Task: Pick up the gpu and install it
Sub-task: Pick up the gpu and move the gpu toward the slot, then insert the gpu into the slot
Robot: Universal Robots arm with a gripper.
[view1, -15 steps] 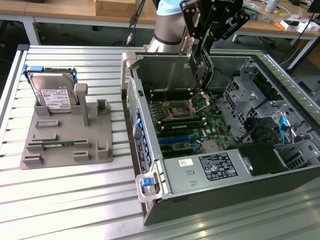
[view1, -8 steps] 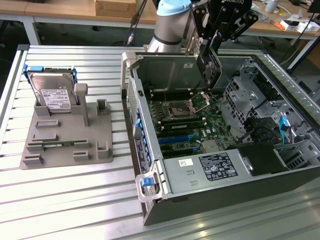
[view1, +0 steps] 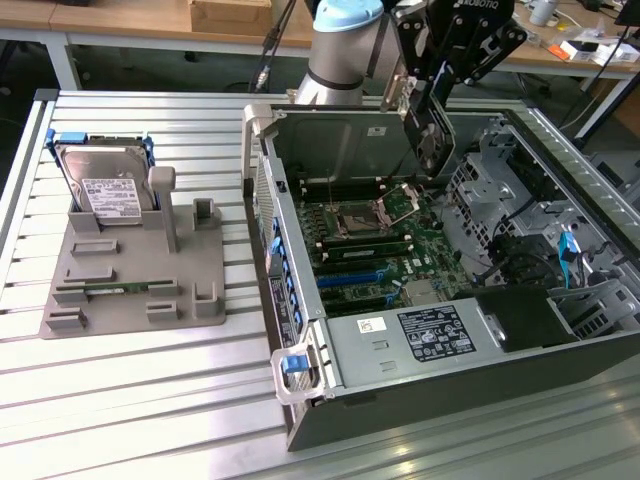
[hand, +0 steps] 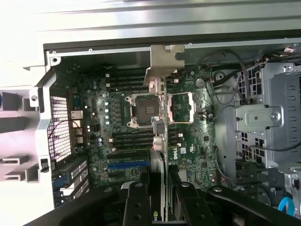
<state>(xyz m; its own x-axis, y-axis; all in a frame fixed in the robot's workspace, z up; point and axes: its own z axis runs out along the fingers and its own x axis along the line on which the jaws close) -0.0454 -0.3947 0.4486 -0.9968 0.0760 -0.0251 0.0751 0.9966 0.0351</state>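
Wrist view shows the gripper (hand: 162,205) clamped on the gpu (hand: 160,136), edge-down over the motherboard (hand: 197,146). In the exterior view it hangs at one o'clock from the blue slot (view1: 352,274); lower it upright, square to that slot.

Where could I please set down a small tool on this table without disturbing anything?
The slatted table is bare in the exterior view's foreground, bordered by the grey fixture and the computer case. The strip between fixture and case is narrow. Inside the case is crowded, and the hand holds the gpu above it.
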